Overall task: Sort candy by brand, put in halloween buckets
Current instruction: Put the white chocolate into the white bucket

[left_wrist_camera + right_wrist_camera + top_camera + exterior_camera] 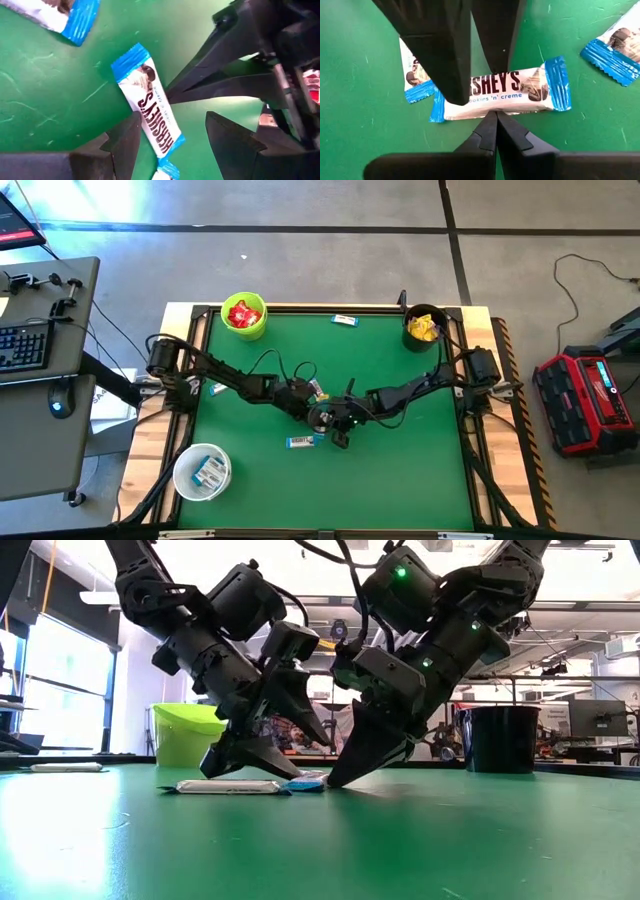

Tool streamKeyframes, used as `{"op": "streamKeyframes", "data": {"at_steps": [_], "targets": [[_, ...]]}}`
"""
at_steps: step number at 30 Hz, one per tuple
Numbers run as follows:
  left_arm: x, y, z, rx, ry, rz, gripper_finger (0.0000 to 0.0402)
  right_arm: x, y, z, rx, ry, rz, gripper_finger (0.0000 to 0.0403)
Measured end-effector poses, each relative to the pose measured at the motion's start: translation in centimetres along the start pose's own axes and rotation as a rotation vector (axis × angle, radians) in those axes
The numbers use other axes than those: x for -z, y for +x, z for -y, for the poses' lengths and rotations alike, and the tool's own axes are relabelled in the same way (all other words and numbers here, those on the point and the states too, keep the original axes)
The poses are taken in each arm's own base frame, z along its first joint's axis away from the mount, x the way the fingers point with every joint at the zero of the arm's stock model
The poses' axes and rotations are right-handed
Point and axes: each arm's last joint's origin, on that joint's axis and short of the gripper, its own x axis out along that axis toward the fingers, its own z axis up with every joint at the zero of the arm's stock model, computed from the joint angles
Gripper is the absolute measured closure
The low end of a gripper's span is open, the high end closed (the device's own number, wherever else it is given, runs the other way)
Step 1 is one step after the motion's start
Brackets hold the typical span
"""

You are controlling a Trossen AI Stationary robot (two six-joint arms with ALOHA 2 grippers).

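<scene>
Left gripper (170,145) half open, straddling white-and-blue bar (150,107); right gripper (495,120) (clenched, empty) bracing bar edge. Operator judging: centring before closing.

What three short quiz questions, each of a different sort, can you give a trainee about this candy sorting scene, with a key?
1. True or false: the left gripper is open over a white-and-blue bar on the green table.
2. Multiple choice: which bucket holds red packets? A. the black bucket B. the lime green bucket C. the white bucket
3. Fill in: the right gripper is ____, with its tips beside the same bar.

Key: 1 true; 2 B; 3 shut.
</scene>
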Motion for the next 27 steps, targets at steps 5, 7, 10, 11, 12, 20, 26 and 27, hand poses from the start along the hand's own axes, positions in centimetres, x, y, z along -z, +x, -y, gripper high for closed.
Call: {"op": "streamKeyframes", "data": {"at_steps": [5, 7, 10, 11, 12, 20, 26, 27], "targets": [[0.0, -0.1, 0.1, 0.005, 0.001, 0.000, 0.0188, 0.0, 0.0, 0.0, 0.002, 0.007, -0.004, 0.0403], [0.0, -0.1, 0.1, 0.005, 0.001, 0.000, 0.0188, 0.1, 0.0, 0.0, 0.003, 0.007, -0.005, 0.0403], [0.0, -0.2, 0.2, 0.010, 0.007, 0.001, 0.0188, 0.1, 0.0, 0.0, 0.004, 0.014, -0.007, 0.0403], [-0.1, -0.3, 0.3, 0.015, 0.013, 0.004, 0.0188, 0.2, 0.0, -0.1, 0.006, 0.014, -0.008, 0.0403], [-0.1, -0.4, 0.5, 0.020, 0.018, 0.007, 0.0188, 0.2, 0.0, -0.1, 0.009, 0.012, -0.009, 0.0403], [-0.2, -1.0, 1.1, 0.038, 0.056, -0.002, 0.0188, 0.6, 0.0, -0.6, 0.020, 0.000, -0.013, 0.0403], [0.4, -0.9, 0.6, -0.014, 0.063, -0.048, 0.0188, 0.5, 0.0, -0.5, 0.024, -0.003, 0.002, 0.0403], [0.4, -1.0, 0.5, -0.032, 0.059, -0.056, 0.0188, 0.5, 0.0, -0.4, 0.026, -0.001, 0.004, 0.0403]]}}
